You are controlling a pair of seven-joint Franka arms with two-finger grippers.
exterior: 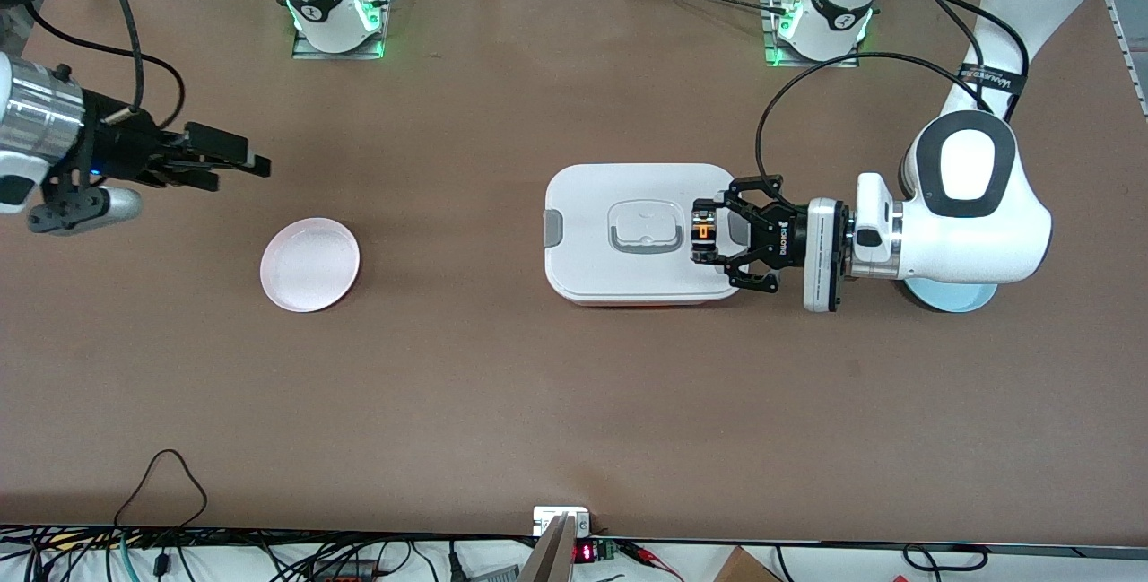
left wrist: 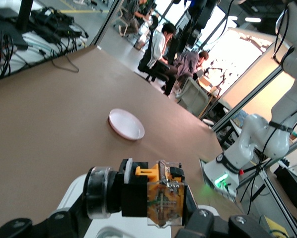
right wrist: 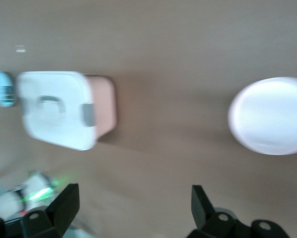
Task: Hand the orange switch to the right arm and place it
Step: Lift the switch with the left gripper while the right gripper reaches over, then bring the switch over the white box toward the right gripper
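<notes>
Front view, working across from the right arm's end of the table. My right gripper [exterior: 235, 156] hangs in the air over bare table [exterior: 448, 385], above and a little toward the bases from the pink plate [exterior: 309, 264]. Its fingers [right wrist: 64, 206] are spread wide with nothing between them; the right wrist view shows the gap open over the brown surface, with the pink plate [right wrist: 270, 116] to one side and the lidded box [right wrist: 56, 109] to the other.

The pink plate sits on the table, empty.

The white lidded container [exterior: 641, 232] lies mid-table, lid on, grey latch tab at one end and a grey-rimmed vent in the middle of the lid.

My left gripper [exterior: 704, 235] is over the lid's end nearest the left arm, wrist held level. Its fingers are pinched on the orange switch [exterior: 704, 233]; the switch is in the air, clear of the lid as far as I can judge. In the left wrist view the orange switch [left wrist: 158, 191] sits clamped between the fingers [left wrist: 133, 196], orange part and brownish-gold body showing.

A light blue plate [exterior: 955, 297] lies under the left arm's wrist, mostly hidden.
</notes>
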